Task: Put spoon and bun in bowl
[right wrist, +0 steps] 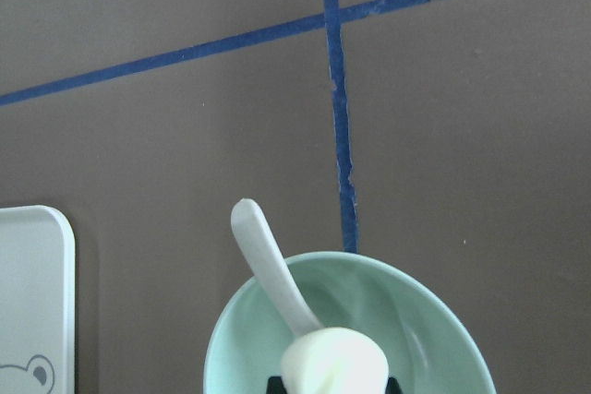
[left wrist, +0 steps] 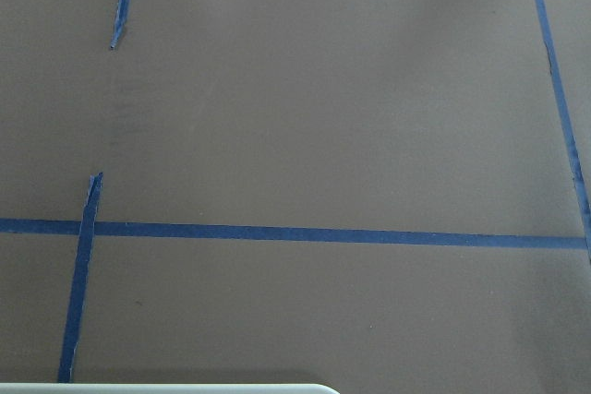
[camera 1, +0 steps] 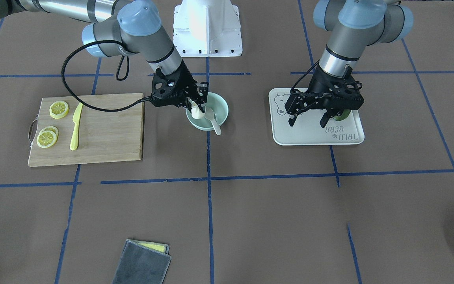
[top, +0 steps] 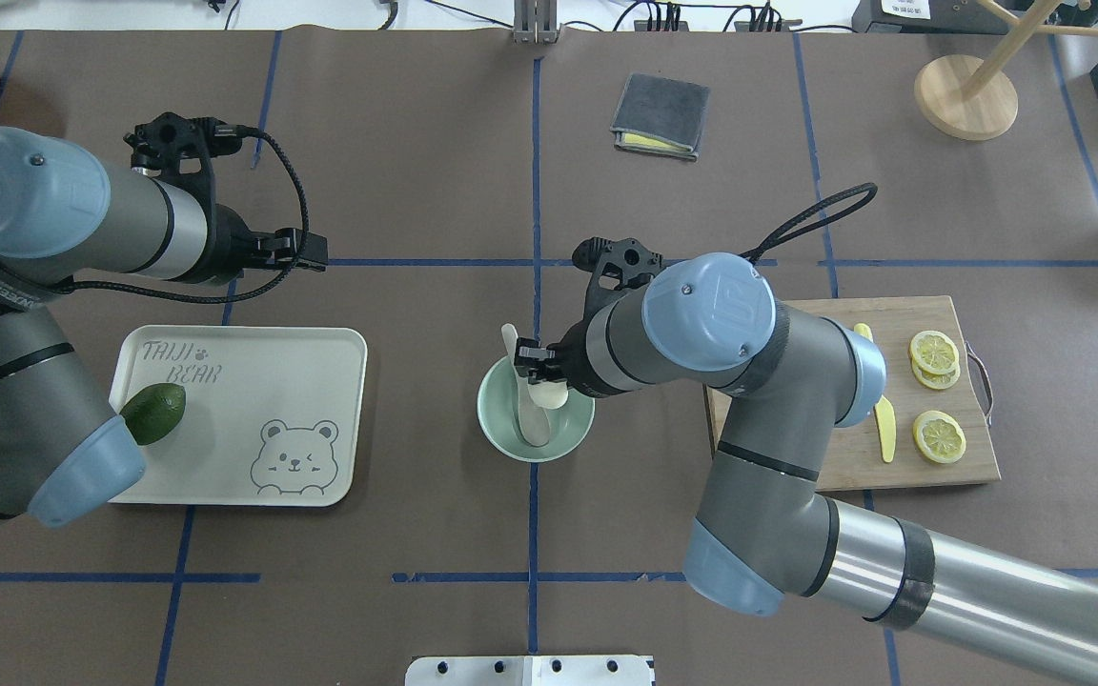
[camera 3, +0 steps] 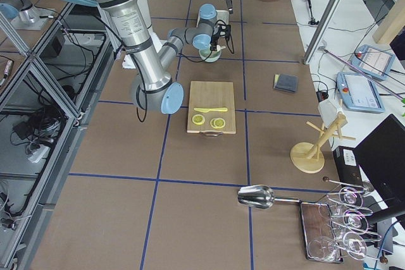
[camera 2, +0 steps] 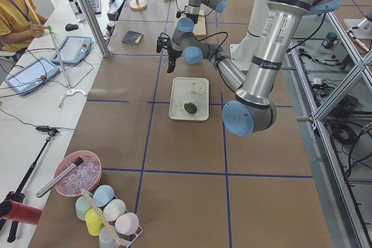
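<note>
Right tool (camera 1: 196,108) angled down, jaws pinched; left tool (camera 1: 308,119) hovering, jaws spread.

The tabletop (camera 1: 250,221) is covered in matt brown paper, crossed by strips of blue tape (camera 1: 210,205). The round pale mint-green bowl (camera 1: 222,107) is smooth with a soft sheen. The small grey-white plastic spoon (camera 1: 215,125) looks smooth, and the cream-white pleated bun (camera 1: 197,113) faintly glossy. The rectangular wooden cutting board (camera 1: 105,134) shows pale grain and a metal wire handle (camera 1: 32,131). The yellow plastic knife (camera 1: 75,128) is smooth. The folded grey cloth (camera 1: 142,266) looks napped, and the white rectangular bear-print tray (camera 1: 309,136) matt.
</note>
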### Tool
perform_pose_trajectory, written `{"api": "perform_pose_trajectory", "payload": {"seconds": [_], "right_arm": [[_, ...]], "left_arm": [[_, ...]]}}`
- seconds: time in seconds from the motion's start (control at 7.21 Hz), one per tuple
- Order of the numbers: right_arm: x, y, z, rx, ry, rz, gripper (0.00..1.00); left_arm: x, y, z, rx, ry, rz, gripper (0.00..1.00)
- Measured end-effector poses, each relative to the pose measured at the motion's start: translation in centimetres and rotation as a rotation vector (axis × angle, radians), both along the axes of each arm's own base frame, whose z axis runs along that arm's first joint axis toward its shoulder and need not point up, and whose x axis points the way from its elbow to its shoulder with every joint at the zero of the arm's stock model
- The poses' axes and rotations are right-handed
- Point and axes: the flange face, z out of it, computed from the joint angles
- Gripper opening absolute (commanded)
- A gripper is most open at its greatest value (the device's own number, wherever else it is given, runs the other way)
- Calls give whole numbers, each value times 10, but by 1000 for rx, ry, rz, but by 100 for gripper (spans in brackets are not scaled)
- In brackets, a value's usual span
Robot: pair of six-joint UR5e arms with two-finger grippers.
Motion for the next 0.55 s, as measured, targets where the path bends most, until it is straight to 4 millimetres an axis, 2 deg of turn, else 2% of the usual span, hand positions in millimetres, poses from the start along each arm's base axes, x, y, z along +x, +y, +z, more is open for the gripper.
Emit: {"api": "perform_pose_trajectory", "payload": {"seconds": [0.14,0.28,0.42,0.55], "right_arm": [[-7,8,0,0,1,-5,69],[-11,12,1,0,4,-8,86],[-13,14,2,1,6,-9,95],[-13,15,1,2,5,-9,100]], "left_arm": [[0,0,0,1,0,-2,100],[0,-1,-1,1,1,-3,100],[-1,-1,-1,0,2,-4,100],[0,-1,-1,0,1,-4,100]]}}
